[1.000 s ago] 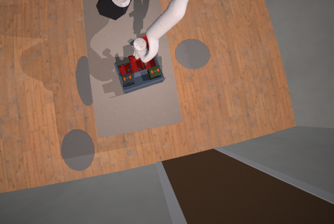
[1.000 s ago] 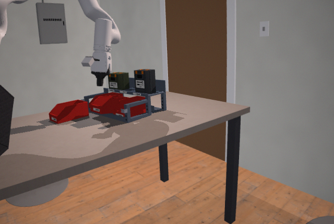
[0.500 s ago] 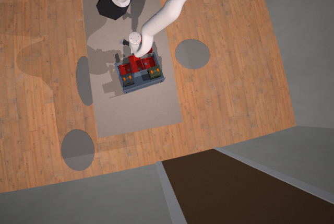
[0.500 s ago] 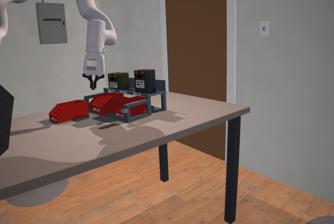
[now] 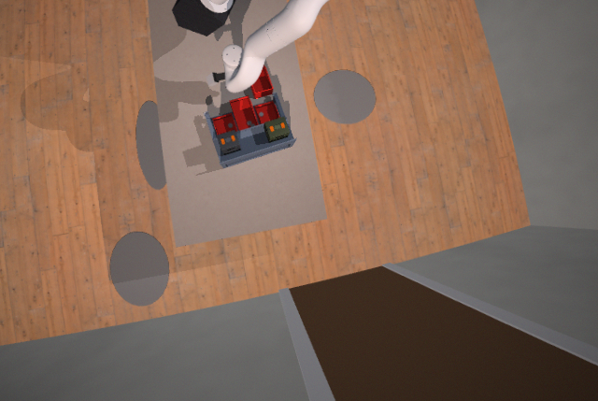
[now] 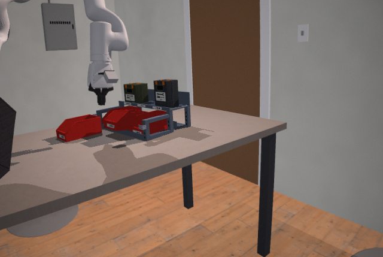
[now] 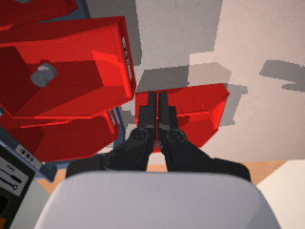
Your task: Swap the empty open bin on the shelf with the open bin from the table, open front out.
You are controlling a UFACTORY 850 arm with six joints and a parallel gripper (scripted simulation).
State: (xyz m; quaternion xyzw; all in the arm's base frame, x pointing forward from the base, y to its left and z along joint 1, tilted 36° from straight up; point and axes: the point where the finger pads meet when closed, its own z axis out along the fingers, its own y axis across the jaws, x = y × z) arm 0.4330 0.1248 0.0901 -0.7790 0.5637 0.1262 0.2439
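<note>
The empty bin (image 5: 262, 83) (image 6: 80, 127) (image 7: 197, 129) is red and stands on the table in front of the shelf, apart from it. The red bin with grey parts (image 5: 242, 114) (image 6: 115, 118) (image 7: 71, 62) is in the shelf's middle place. Its front end juts out past the front lip and it sits higher than its neighbours; whether its base is level I cannot tell. My gripper (image 6: 101, 103) (image 7: 157, 103) is shut and empty. It points down, low above the table; in the wrist view the fingers cover part of the empty bin.
The blue-grey shelf (image 5: 253, 145) (image 6: 160, 135) holds a left bin (image 5: 223, 124) and a right bin (image 5: 266, 113) (image 7: 62, 140), both with parts. A dark box (image 5: 230, 143) (image 6: 166, 93) and a green box (image 5: 277, 130) (image 6: 136, 92) stand on its top board.
</note>
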